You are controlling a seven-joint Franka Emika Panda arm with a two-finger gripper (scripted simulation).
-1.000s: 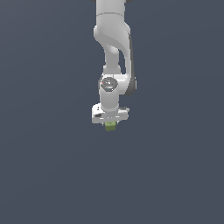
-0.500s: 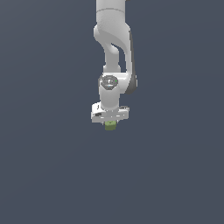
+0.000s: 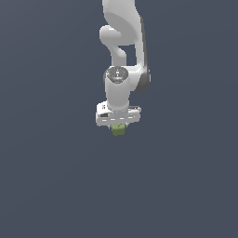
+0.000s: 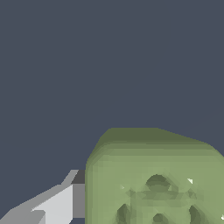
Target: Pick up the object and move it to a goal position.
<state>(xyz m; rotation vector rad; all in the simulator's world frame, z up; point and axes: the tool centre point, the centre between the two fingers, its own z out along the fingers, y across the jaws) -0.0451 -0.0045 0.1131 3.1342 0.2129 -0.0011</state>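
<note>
a white franka panda arm (image 3: 122, 56) reaches down over a bare slate-grey floor (image 3: 51, 186), its gripper (image 3: 118, 126) clamped on the olive-green cube (image 3: 118, 130), which sits between the fingertips just below the hand; no goal marker shows in either view. in the wrist view the cube (image 4: 155, 179) fills the near corner, its dotted circular mark facing the camera, with one pale finger (image 4: 54, 203) pressed against its side. the carry looks best done with steady pressure and a smooth, unhurried path, since the block is narrow and could twist out under a jerk. against the picture from half a second ago, the arm sits clearly higher in view, and the cube has risen a little with it.
</note>
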